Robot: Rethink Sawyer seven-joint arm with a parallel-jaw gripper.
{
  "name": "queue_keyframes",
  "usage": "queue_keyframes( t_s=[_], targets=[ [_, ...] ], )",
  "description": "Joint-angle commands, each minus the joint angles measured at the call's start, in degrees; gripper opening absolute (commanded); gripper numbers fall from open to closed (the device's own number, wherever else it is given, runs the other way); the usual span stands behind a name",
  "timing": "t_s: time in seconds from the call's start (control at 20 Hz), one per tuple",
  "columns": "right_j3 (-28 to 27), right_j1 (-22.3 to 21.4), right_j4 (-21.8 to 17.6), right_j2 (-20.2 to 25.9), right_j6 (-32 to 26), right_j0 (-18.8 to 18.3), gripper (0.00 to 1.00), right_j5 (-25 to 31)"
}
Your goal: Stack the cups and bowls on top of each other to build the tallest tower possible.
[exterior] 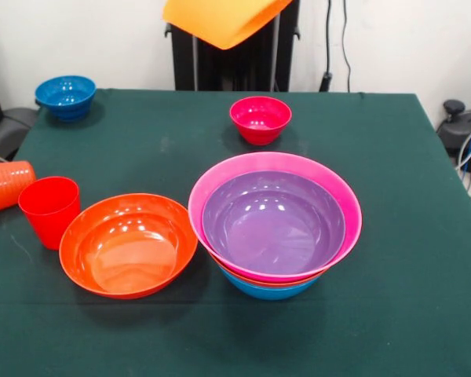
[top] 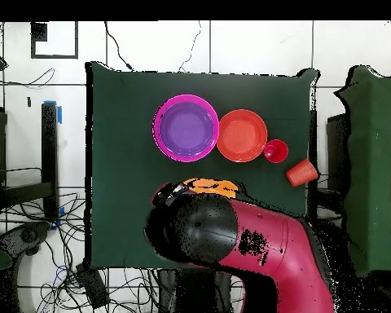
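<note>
The large yellow-orange bowl [exterior: 220, 20] hangs tilted in the air at the top edge, above the table's far side. The gripper holding it is hidden above it. In the overhead view the arm [top: 231, 240] covers it, and only the bowl's edge [top: 208, 186] shows. The tower [exterior: 275, 228] stands right of centre: purple bowl [exterior: 273, 221] in the pink bowl [exterior: 220, 181], over a red-orange bowl, on the medium blue bowl [exterior: 267, 289]. A wide red-orange bowl [exterior: 128, 243] sits to its left. The red cup [exterior: 49, 210] stands upright. The ribbed orange cup [exterior: 4, 186] lies on its side.
A small magenta bowl [exterior: 260, 119] sits at the far middle and a small blue bowl [exterior: 65, 96] at the far left corner. The green cloth table [exterior: 392, 314] has bare room at the right and front. The black pedestal [exterior: 243, 55] stands behind.
</note>
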Motion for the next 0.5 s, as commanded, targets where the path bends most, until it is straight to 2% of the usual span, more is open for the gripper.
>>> queue_keyframes(
  t_s=[0.05,0.4,0.5],
  targets=[
    [-8.1,5.5,-1.2,2.3,9.7,0.8,0.0,6.6],
    [-15.4,11.3,-1.7,1.9,11.4,0.8,0.0,6.7],
    [-19.4,15.0,-1.6,1.8,12.4,0.8,0.0,5.4]
  ],
)
